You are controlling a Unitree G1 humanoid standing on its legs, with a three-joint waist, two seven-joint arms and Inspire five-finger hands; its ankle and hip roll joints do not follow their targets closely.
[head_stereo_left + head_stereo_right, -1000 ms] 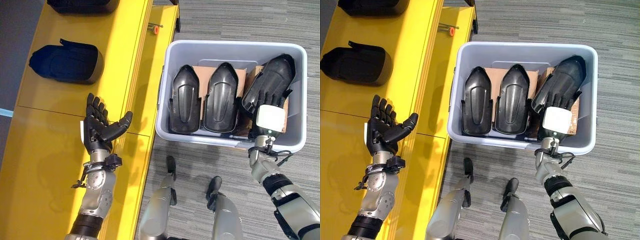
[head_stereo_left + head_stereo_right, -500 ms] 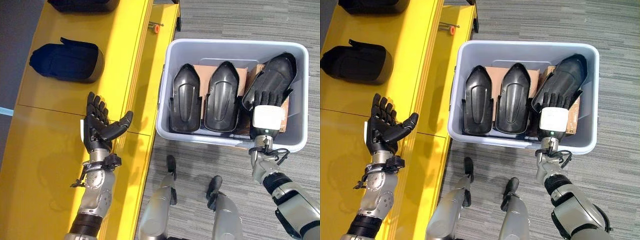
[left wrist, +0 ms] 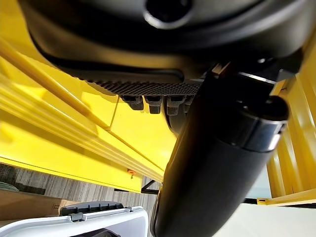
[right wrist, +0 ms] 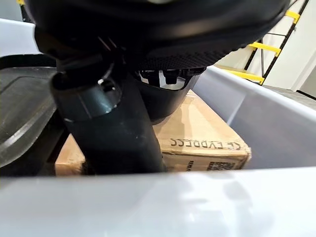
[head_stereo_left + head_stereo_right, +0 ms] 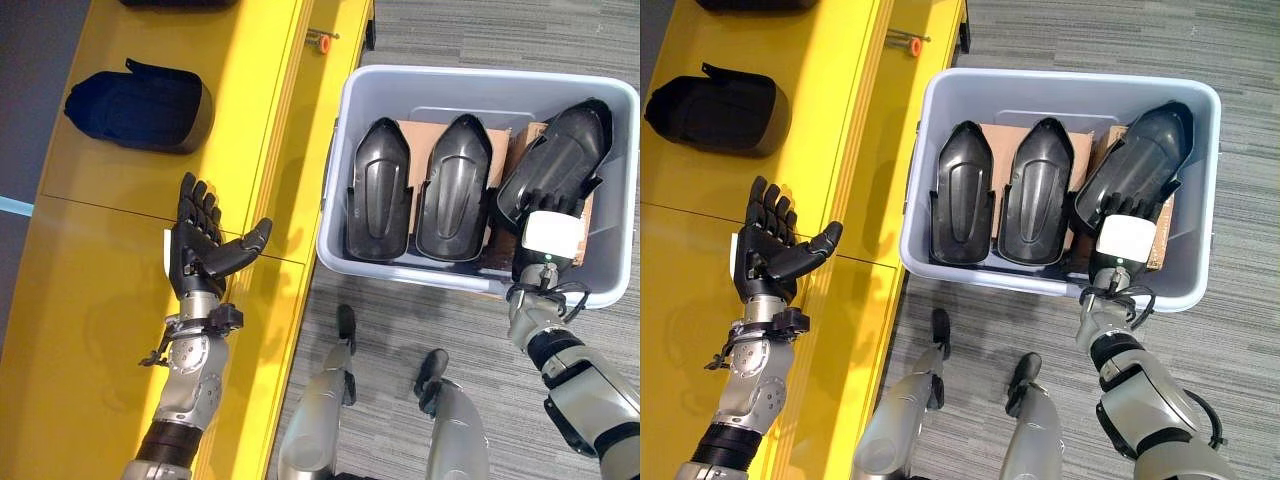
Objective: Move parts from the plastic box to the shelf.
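Note:
A grey plastic box stands on the carpet to the right of the yellow shelf. Two black shell-shaped parts lie side by side in it. A third black part leans tilted at the box's right end. My right hand, with its white cover, reaches over the near wall. In the right wrist view its fingers lie on this part's near end and its thumb is beside it. My left hand hovers open above the shelf, empty.
A black part lies on the shelf's far section, and another one shows at the top edge. A small orange-tipped item sits on the shelf's rail. Cardboard lies under the parts in the box. Grey carpet surrounds the box.
The whole picture has shifted, so the camera has moved. My right hand sits slightly lower on the tilted part's near end. The left hand keeps its pose.

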